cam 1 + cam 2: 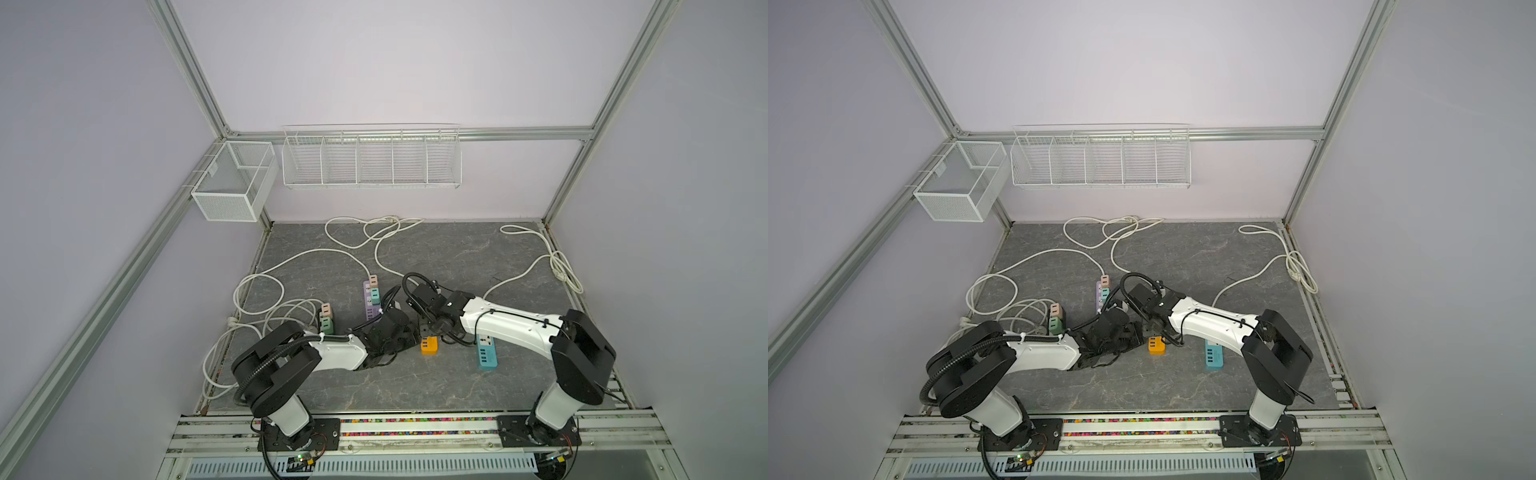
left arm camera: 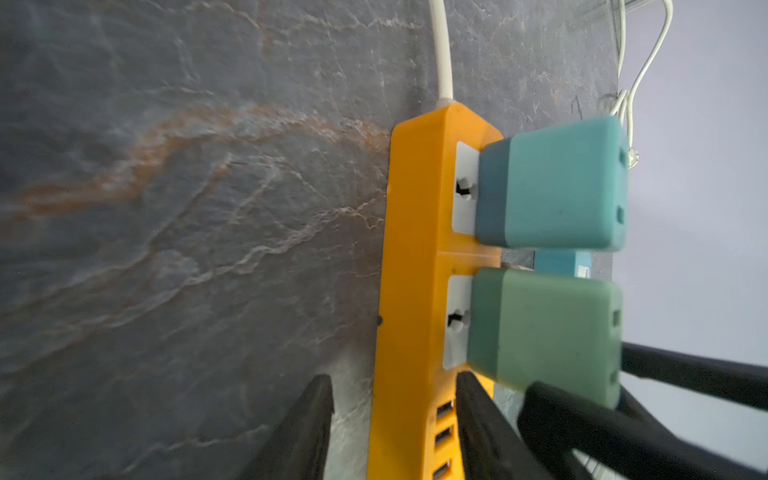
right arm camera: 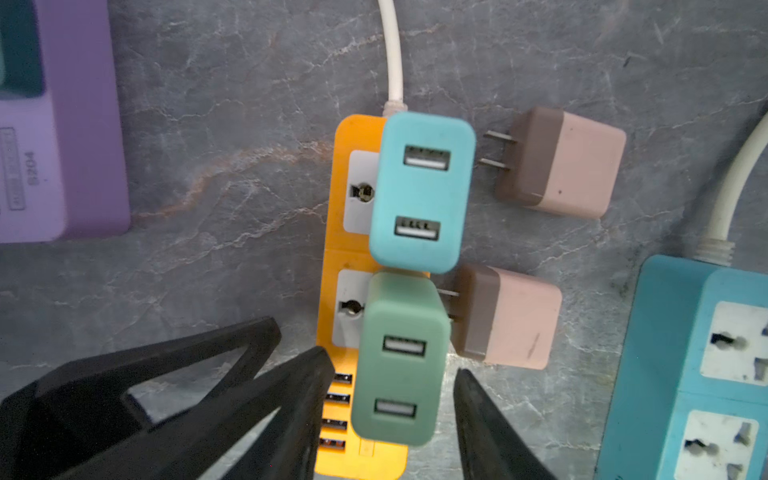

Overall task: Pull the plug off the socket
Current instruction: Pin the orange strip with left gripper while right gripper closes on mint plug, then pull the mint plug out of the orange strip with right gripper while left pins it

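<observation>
A: State of the right gripper [image 3: 392,363]?
B: Open, one finger on each side of the green plug [image 3: 401,332], a narrow gap at one finger; no firm hold to see.
A: And the left gripper [image 2: 395,378]?
B: Open as well, astride the orange power strip [image 2: 415,232] at its USB end; one finger against it, table [image 2: 166,249] showing beside the other.
A: Look of the plug?
B: Matte green, boxy, rounded corners, darker band at the base, two USB ports on the outer face. Stands in the socket nearer to the USB row.
A: Around it?
B: Teal plug [image 3: 422,191] in the next socket, close beside. Two pink plugs [image 3: 561,162] [image 3: 507,316] loose on the table just beside the strip, prongs toward it. Purple strip [image 3: 83,124] and blue strip [image 3: 656,374] farther out. In both top views, orange power strip [image 1: 429,345] [image 1: 1157,345] near the table's middle, between the two arms.
</observation>
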Robot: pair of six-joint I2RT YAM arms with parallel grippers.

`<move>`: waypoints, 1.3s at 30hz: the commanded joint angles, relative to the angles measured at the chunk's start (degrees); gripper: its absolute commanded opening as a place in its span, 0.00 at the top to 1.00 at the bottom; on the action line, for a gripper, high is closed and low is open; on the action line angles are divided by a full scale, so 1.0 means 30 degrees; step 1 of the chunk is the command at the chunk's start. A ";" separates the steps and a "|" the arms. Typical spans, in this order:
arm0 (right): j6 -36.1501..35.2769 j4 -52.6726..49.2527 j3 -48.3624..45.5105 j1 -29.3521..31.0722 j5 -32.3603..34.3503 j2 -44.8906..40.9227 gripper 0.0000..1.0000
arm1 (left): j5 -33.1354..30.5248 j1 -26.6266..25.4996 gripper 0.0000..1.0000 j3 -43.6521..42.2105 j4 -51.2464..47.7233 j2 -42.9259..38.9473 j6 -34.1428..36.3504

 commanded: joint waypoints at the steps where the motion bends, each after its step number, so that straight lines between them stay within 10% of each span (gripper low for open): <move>1: 0.0266 0.0142 0.0244 -0.0125 0.0233 0.0373 0.49 | 0.0390 0.0128 0.52 0.0597 0.0862 0.0697 -0.0582; 39: 0.0014 0.0237 0.0647 -0.0502 -0.0024 0.1971 0.72 | 0.0938 -0.0128 0.65 0.0385 -0.1054 0.0855 -0.0186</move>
